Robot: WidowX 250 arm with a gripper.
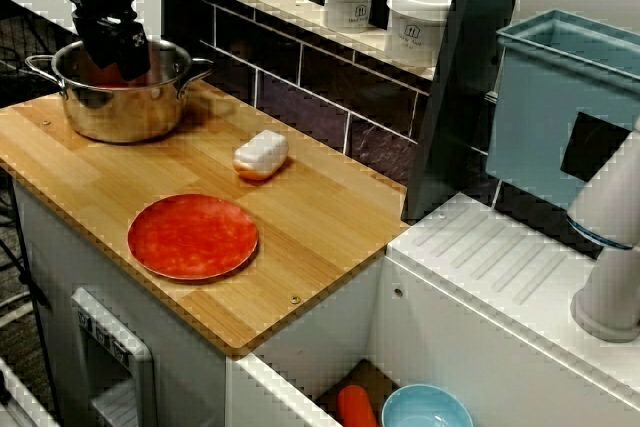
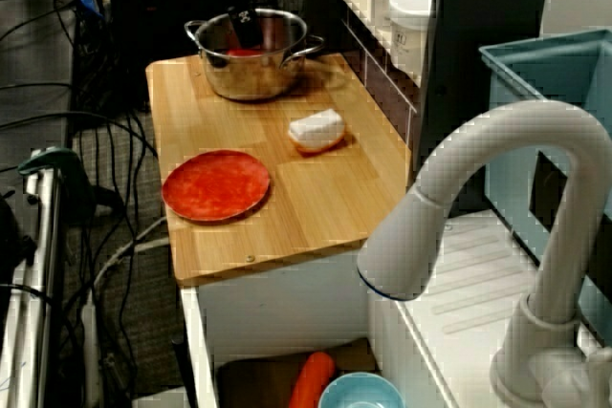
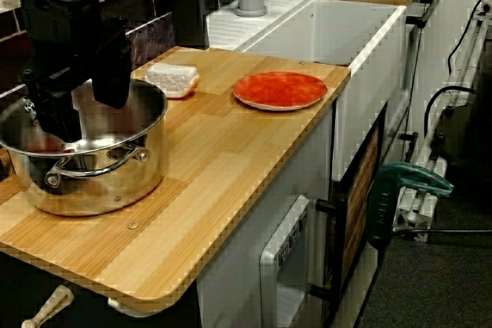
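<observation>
My black gripper (image 1: pixel 118 59) hangs over the steel pot (image 1: pixel 125 112) at the back left corner of the wooden counter (image 1: pixel 300 237). Seen from the counter's end, the gripper (image 3: pixel 84 109) has its two fingers apart and dipped inside the pot's (image 3: pixel 100 178) rim, with nothing clamped between them. A red thing (image 3: pixel 37 144) lies on the pot's bottom under the left finger; I cannot tell whether they touch. In the view over the tap, the red thing (image 2: pixel 245 50) shows inside the pot (image 2: pixel 256 78) below the gripper (image 2: pixel 251 24).
A red plate (image 1: pixel 192 236) lies near the counter's front edge. Between it and the pot rests a white block with an orange underside (image 1: pixel 261 153). White jars (image 1: pixel 418 22) stand on the shelf. The sink holds a blue bowl (image 1: pixel 427 409) and an orange carrot (image 1: pixel 355 407).
</observation>
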